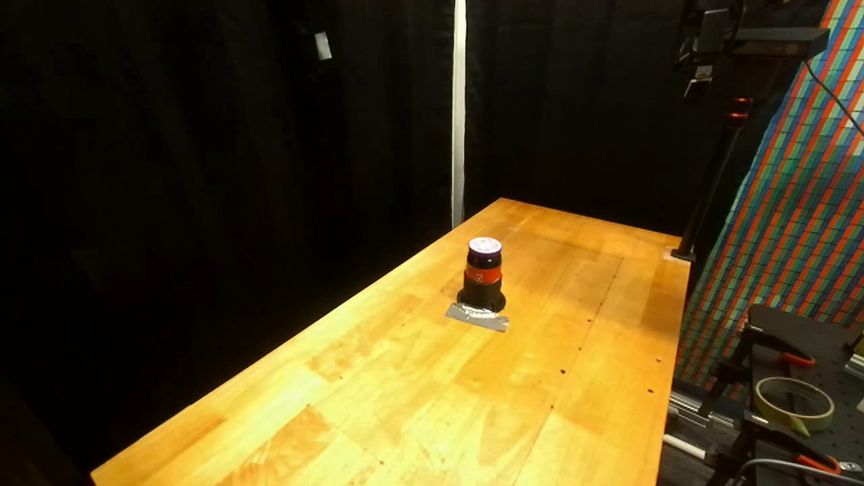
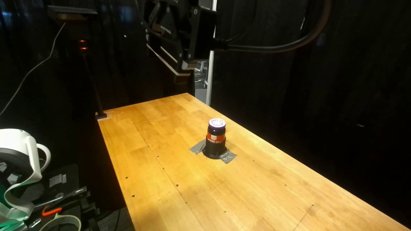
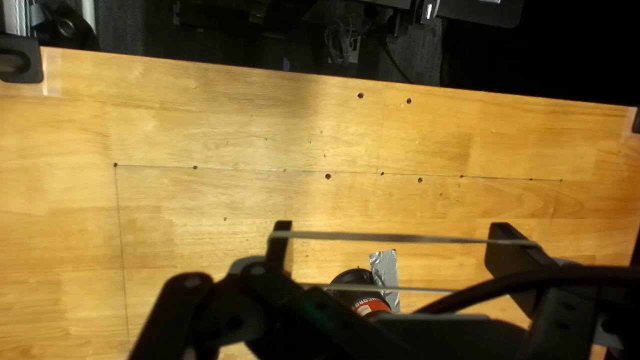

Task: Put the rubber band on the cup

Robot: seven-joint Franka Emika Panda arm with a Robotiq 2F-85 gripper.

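Note:
The cup is a short dark cylinder with a red-orange stripe and a pale top. It stands upright on the wooden table in both exterior views [image 1: 484,273] [image 2: 215,138]. In the wrist view the cup [image 3: 369,303] shows partly, its top hidden behind the gripper's linkage. My gripper [image 3: 392,245] is open. The rubber band [image 3: 380,237] is stretched around the outside of both fingers, with two strands spanning the gap. In an exterior view the gripper [image 2: 168,61] is high above the table, and the band [image 2: 183,74] wraps its fingertips, apart from the cup.
Grey tape [image 1: 476,317] holds the cup's base to the table [image 1: 405,398]. A black pole [image 2: 91,83] carrying a device stands at a table corner. A side surface beside the table holds a tape roll [image 1: 794,403] and clamps. Black curtains surround the table.

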